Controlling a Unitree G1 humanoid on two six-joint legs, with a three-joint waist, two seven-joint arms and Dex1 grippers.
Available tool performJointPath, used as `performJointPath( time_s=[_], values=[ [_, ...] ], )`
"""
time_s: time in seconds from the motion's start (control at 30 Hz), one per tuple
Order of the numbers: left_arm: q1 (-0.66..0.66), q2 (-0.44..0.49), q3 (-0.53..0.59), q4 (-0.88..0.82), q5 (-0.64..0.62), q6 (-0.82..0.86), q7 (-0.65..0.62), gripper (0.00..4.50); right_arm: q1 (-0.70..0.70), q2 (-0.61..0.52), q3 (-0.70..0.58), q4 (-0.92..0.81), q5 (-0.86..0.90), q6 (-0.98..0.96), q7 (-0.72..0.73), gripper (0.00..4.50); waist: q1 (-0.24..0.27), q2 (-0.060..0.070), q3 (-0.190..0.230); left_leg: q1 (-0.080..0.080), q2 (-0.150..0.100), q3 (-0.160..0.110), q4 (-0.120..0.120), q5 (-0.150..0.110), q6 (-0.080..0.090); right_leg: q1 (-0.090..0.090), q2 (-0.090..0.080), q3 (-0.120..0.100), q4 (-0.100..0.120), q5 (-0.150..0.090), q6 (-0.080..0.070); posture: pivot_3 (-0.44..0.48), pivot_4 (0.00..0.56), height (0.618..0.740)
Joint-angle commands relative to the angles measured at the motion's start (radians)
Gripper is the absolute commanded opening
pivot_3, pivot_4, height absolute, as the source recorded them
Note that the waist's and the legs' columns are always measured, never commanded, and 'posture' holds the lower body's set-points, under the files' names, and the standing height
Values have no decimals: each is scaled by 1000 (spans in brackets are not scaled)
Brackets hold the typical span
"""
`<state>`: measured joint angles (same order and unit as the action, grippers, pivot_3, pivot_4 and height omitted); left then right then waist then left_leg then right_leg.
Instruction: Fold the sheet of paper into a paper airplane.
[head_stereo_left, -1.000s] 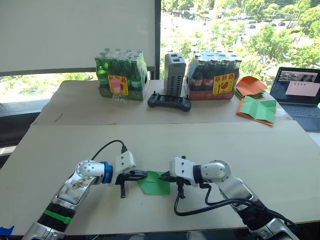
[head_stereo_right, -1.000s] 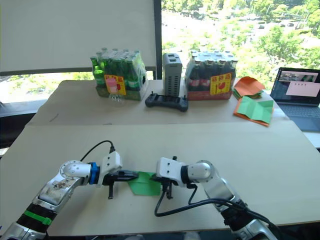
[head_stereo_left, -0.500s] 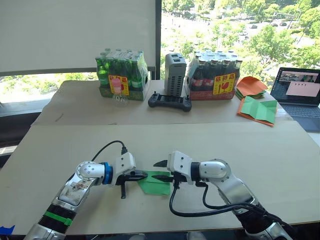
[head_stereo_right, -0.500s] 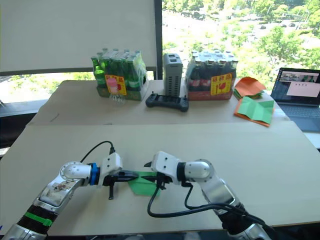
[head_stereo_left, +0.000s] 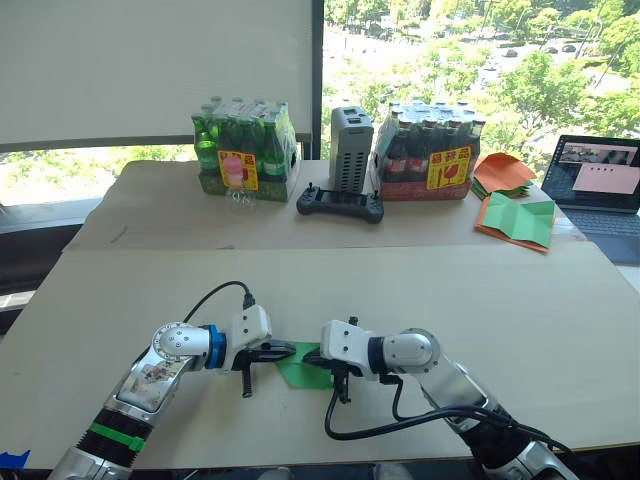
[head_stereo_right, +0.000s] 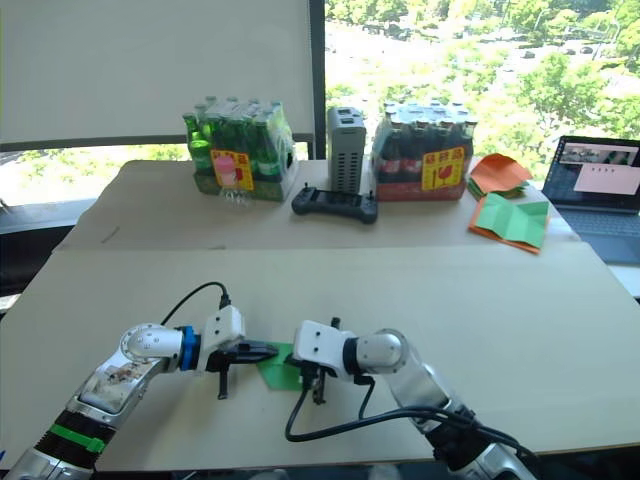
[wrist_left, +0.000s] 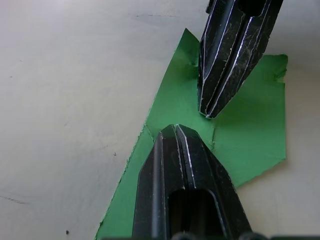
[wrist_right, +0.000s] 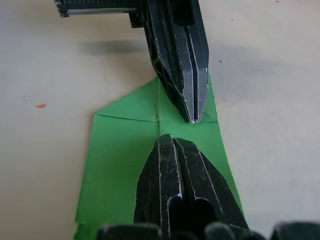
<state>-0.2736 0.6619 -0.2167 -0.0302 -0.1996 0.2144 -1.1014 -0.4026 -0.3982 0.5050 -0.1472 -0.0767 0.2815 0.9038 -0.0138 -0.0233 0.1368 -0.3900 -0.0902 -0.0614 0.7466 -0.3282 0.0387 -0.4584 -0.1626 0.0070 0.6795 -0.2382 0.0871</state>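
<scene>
Green, thin and matte, the sheet of paper (head_stereo_left: 300, 369) lies flat on the pale tabletop (head_stereo_left: 400, 280) near its front edge, partly folded into a blunt pointed shape with visible crease lines and one slightly ragged corner. Left end effector (head_stereo_left: 281, 350), fingers closed together, presses its ribbed black tips onto the paper's left part. Right end effector (head_stereo_left: 313, 355), likewise closed into a single wedge, bears on the paper from the opposite side; the two tips sit nearly touching. Compared with half a second ago, the right end effector's fingers have closed and it has advanced leftward over the sheet.
</scene>
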Motion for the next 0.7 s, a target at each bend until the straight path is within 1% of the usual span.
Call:
performJointPath(
  time_s=[0.03, 0.33, 0.57, 0.7],
  values=[
    [29, 12, -30, 27, 42, 6, 1, 0, -10, 6, 11, 1, -13, 4, -4, 24, 0, 0, 0, 0, 0, 0, 0, 0, 0, 0, 0, 0, 0, 0, 0, 0, 150, 678],
    [26, 14, -30, 31, 51, -4, 8, 0, 14, -47, 53, 26, -71, 78, 17, 24, 0, 0, -1, 2, 0, 0, 0, 0, 0, 1, 0, 0, 0, 0, 0, 0, 150, 678],
    [30, 18, -28, 30, 51, -9, 6, 0, 31, -77, 36, 12, -69, 126, 7, 24, 4, 1, -3, 6, 0, 0, -1, -1, 1, 2, 0, 0, -1, 0, 0, 0, 150, 678],
    [29, 20, -26, 35, 52, -13, 4, 0, 63, -114, 16, -36, -51, 153, 16, 24, 8, 1, -3, 6, 0, 0, -1, -1, 1, 2, 0, 0, -2, 0, 0, 0, 150, 678]
  ],
)
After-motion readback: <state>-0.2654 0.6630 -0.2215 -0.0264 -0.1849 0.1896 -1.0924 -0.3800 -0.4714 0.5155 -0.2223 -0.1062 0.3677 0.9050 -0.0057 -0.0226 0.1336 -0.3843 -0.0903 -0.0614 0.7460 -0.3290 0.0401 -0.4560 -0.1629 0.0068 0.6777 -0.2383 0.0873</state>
